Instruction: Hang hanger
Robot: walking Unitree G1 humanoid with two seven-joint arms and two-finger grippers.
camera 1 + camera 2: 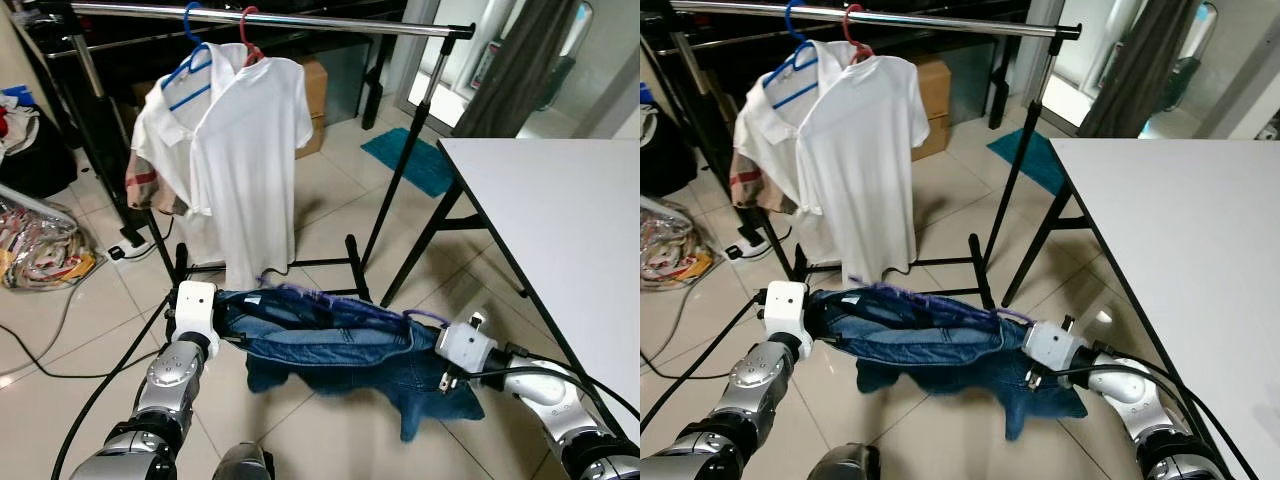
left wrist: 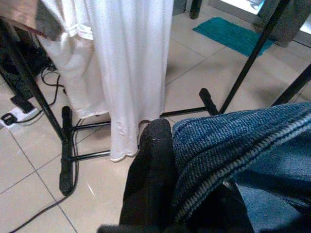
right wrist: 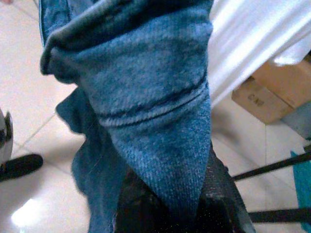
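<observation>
Hanger [image 1: 340,303] with jeans [image 1: 345,350] rides low between both grippers — left gripper [image 1: 228,322] clamped on denim, right gripper [image 1: 425,340] likewise. Carry step, it seems — next, lift to the rail [image 1: 300,20].

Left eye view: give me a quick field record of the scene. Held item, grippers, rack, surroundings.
held item: blue denim garment on a purple hanger, stretched between both grippers
left gripper: shut on the denim's one end
right gripper: shut on the other end
height: denim well below the rail, hem hanging toward the tiled floor
rack: metal rail on black legs
already hung: two white shirts, on a blue hanger and a red hanger
to robot's right: white table
behind rack: cardboard box, teal mat
</observation>
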